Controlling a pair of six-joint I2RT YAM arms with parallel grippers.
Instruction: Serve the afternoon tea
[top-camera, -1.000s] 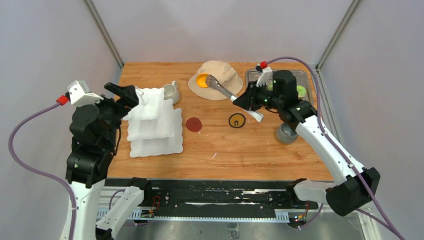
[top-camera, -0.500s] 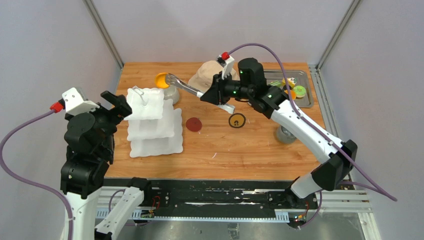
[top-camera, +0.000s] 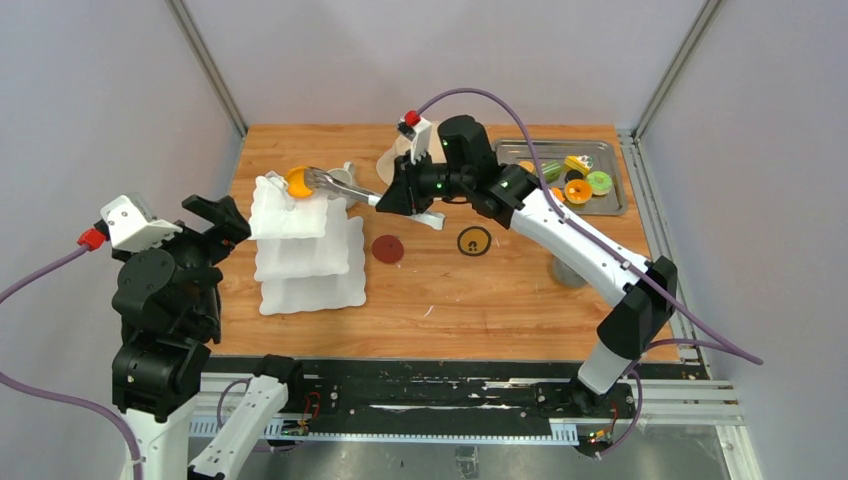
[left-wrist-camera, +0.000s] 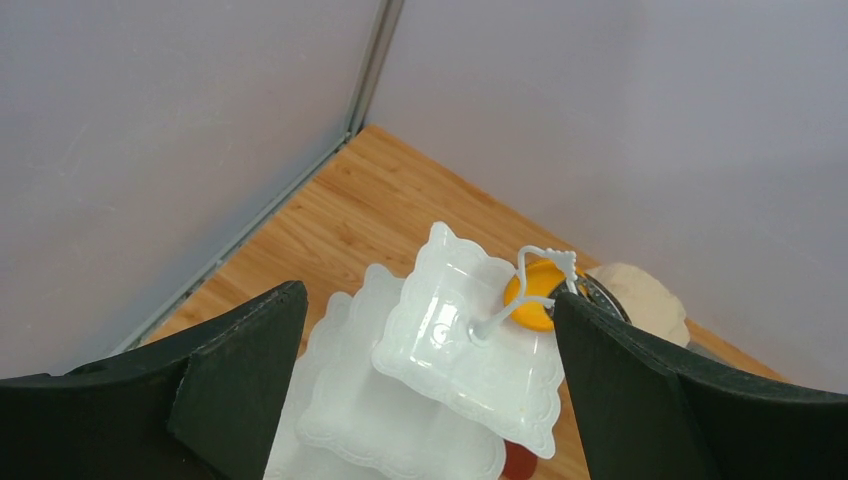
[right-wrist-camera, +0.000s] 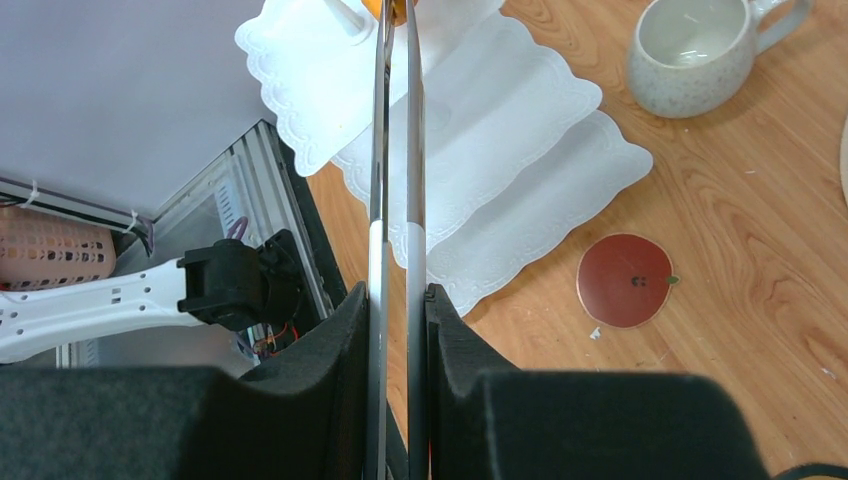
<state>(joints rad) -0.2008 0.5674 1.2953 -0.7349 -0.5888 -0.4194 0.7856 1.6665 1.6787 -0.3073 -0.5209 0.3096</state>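
- Left claw (top-camera: 228, 215): wide open and holding nothing, just left of the stand (top-camera: 305, 262).
- Orange pastry (top-camera: 297, 181): pinched in the tong tips at the back edge of the stand's top tier. I cannot tell if it touches the tier.
- Tongs (top-camera: 345, 186): long axis runs left-right, tips pointing left, crossing in front of the white mug (right-wrist-camera: 690, 60).
- Right claw (top-camera: 408, 200): clamped on the tongs' handle end.
- Red disc (top-camera: 388, 249): lies right of the stand.
- Tray (top-camera: 598, 146): holds pastries, far right.

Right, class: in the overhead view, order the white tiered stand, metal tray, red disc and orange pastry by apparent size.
1. tiered stand
2. metal tray
3. red disc and orange pastry: near alike; the pastry is held higher, nearer the camera, so unranked.
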